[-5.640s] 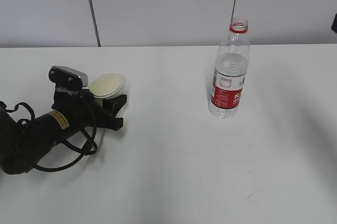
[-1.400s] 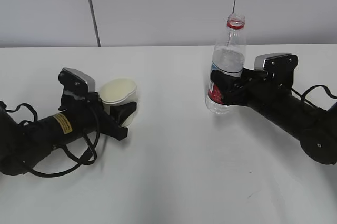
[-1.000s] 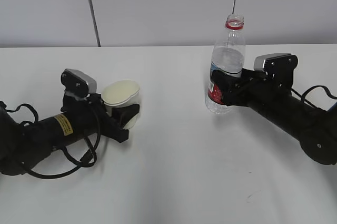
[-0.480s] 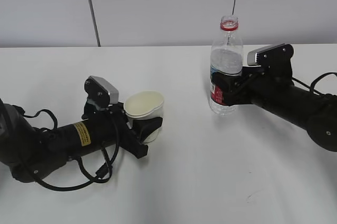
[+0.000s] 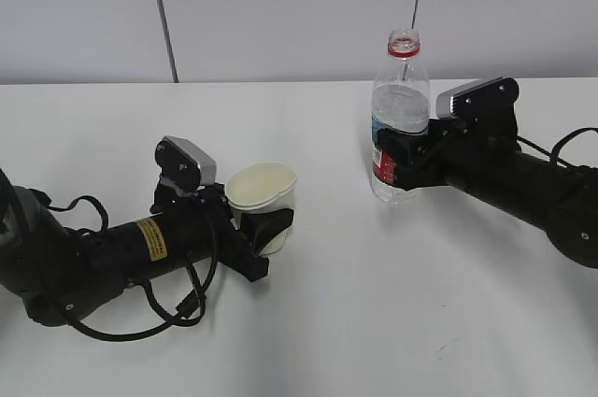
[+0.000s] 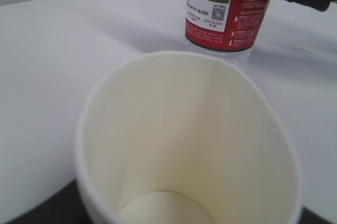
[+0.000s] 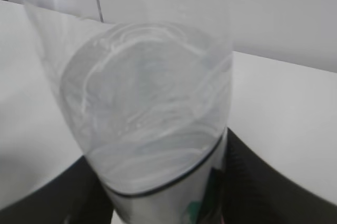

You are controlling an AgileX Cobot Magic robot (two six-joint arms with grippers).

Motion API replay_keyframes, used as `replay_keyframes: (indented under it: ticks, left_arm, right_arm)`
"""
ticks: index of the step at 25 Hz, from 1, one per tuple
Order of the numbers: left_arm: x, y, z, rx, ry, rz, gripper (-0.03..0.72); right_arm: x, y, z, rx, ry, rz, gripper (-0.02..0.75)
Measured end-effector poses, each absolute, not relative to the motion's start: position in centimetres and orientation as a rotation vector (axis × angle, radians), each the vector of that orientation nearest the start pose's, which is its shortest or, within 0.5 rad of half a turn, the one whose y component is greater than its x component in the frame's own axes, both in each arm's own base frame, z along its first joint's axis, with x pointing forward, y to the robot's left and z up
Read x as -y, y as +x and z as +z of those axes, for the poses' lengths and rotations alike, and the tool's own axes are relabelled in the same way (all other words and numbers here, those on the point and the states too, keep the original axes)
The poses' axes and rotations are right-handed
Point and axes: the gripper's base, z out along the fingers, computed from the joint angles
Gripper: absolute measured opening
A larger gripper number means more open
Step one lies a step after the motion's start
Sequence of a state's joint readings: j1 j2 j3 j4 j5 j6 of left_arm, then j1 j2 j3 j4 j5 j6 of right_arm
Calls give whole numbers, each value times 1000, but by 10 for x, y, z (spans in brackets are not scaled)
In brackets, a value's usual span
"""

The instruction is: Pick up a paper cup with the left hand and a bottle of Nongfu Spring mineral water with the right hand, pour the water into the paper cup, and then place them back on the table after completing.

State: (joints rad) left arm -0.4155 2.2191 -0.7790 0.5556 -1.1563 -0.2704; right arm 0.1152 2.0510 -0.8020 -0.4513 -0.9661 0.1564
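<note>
While upright, paper cup [image 5: 263,193] gripped in left claw [image 5: 264,232], uncapped bottle [image 5: 399,126] clamped by right claw [image 5: 393,156], white table [image 5: 374,304].

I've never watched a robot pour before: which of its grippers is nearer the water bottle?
The right. The right gripper is clamped around the water bottle at its label, while the left gripper holds the paper cup well off to the bottle's left.

1. The cup [image 6: 184,145] fills the left wrist view, its base cut off below.
2. The bottle [image 7: 152,113] blurs up close; its neck runs off the top.
3. The label [image 5: 385,156] is half behind the right gripper [image 5: 404,156].
</note>
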Motion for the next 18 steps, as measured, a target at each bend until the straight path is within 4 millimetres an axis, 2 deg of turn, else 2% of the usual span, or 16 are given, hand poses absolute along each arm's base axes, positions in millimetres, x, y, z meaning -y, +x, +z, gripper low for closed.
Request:
replay_keyframes:
  ticks: [5,13,18]
  left_arm:
    - [184,305,66,-1732,714,-782,356]
    - [186,307,89,-1684,702,-815,356]
    - [187,306,94,-1683,694,-842,356]
  right_arm:
    - [-75,359,120,-1765,-504,322,381]
    - [-72,353,136,-1818,-600,219,377]
    - [-72,351,151,-1784,-636,202,376]
